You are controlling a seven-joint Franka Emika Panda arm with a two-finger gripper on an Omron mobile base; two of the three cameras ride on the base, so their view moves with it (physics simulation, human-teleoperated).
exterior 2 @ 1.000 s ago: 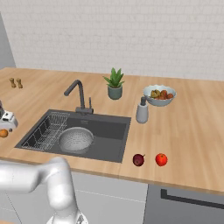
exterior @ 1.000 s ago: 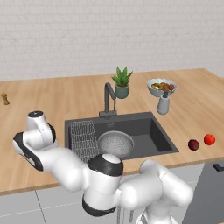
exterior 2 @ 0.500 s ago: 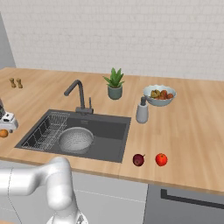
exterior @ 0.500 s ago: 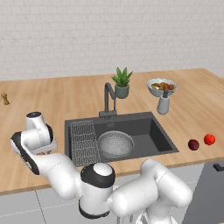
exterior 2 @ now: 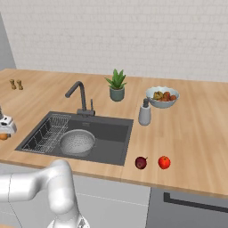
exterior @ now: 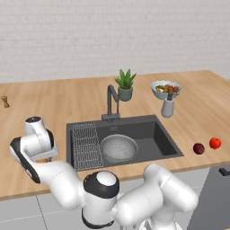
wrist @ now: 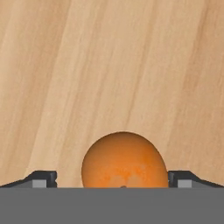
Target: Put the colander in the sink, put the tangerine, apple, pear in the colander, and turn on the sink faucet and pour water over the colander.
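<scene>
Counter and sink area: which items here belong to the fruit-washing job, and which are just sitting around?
Job items: colander in the sink; tangerine between the open tool tips; sink faucet; red fruit; maroon fruit.

Lying about: potted plant; fruit bowl; soap dispenser; two small shakers.

— From my seat the counter (exterior: 54,96) reads as pale wood, smooth, with long grain streaks. What do you get for the sink (exterior: 166,144)?

— Matt dark grey, no shine. I see a wire rack (exterior: 86,146) of thin metal, and the colander (exterior: 118,148) is dull silver metal, finely pierced.

— The tangerine (wrist: 124,160) looks softly mottled, faintly satin. Finger tips (wrist: 41,178) matt dark.

— Faucet (exterior: 111,102) matt grey too. Wall (exterior: 112,36) is pale brick, rough-looking.
</scene>
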